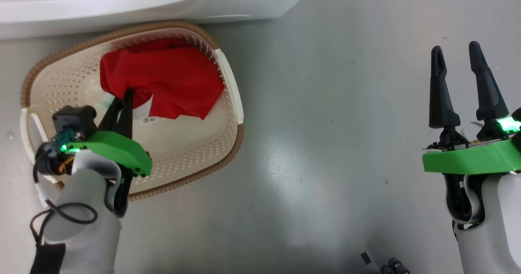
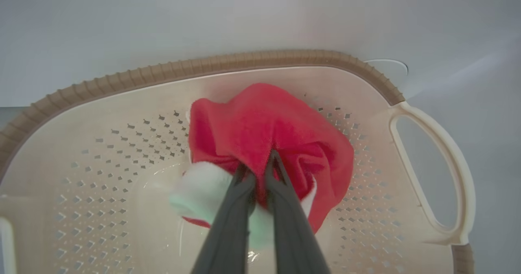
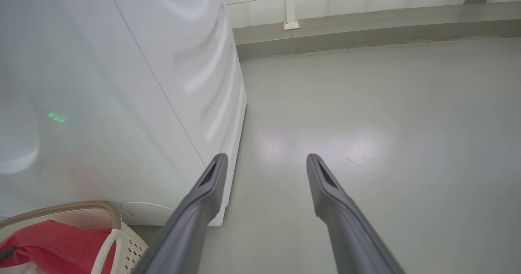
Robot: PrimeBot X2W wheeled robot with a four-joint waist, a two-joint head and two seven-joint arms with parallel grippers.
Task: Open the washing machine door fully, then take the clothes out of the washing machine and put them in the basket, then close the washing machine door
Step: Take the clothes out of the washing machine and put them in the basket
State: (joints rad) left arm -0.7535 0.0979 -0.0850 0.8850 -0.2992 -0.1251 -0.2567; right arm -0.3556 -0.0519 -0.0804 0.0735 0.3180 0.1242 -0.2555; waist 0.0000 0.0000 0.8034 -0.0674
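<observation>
The clothes [image 1: 163, 78] are red (white trim), the basket [image 1: 191, 145] cream, brown-rimmed.

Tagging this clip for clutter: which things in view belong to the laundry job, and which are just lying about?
Job: clothes, gripped by the left gripper; basket; washing machine; right gripper, open.
Lying about: small dark bits, unclear what; white railing.

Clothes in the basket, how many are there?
1. The red clothes are inside the basket, pinched by the shut left tool. More could be hidden underneath.
</observation>
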